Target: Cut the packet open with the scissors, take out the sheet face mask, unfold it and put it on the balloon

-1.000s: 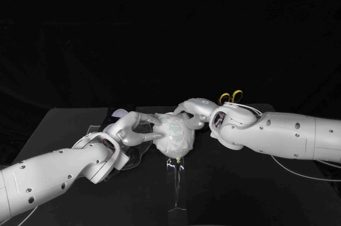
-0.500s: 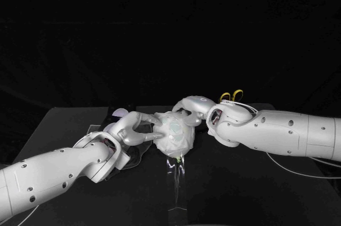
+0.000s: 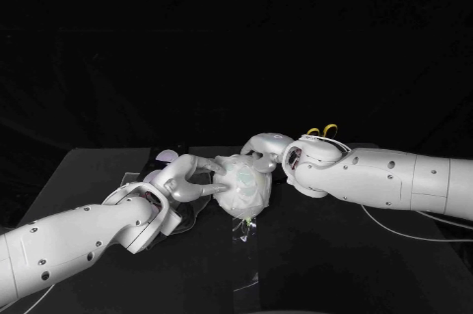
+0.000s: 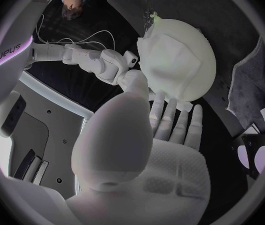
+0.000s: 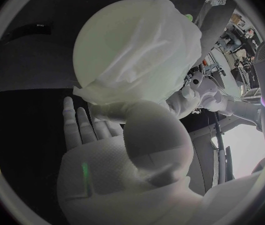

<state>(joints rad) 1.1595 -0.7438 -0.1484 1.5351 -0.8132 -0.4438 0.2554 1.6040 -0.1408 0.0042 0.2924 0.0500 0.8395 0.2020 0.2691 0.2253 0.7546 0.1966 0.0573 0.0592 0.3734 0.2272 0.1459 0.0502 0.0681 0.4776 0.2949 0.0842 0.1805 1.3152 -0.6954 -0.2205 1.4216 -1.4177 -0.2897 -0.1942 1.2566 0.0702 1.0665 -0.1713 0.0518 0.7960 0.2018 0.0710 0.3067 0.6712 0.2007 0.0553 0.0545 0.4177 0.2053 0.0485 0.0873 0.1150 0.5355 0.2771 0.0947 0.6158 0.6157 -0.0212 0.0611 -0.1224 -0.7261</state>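
The pale balloon (image 3: 243, 191) stands at the table's middle with the white sheet mask (image 3: 236, 172) draped over its top and sides. My left hand (image 3: 189, 182) reaches in from the left, its fingers spread against the mask's side. From the right, my right hand (image 3: 264, 150) is curled against the mask at the balloon's far top. In the left wrist view my left hand's fingertips (image 4: 170, 110) touch the mask's (image 4: 176, 65) edge. The right wrist view has the mask (image 5: 139, 60) wrinkled over the balloon (image 5: 98, 40), above my right hand (image 5: 101, 150). Neither hand grips anything.
The scissors' yellow handles (image 3: 320, 131) stick up behind my right wrist. A clear stand (image 3: 245, 256) runs from the balloon's knot toward the table's front edge. A pale flat item (image 3: 160, 158) lies on the table behind my left hand.
My right arm has swung a little left and its hand has come down a little. My left hand's fingers have stayed in place on the mask.
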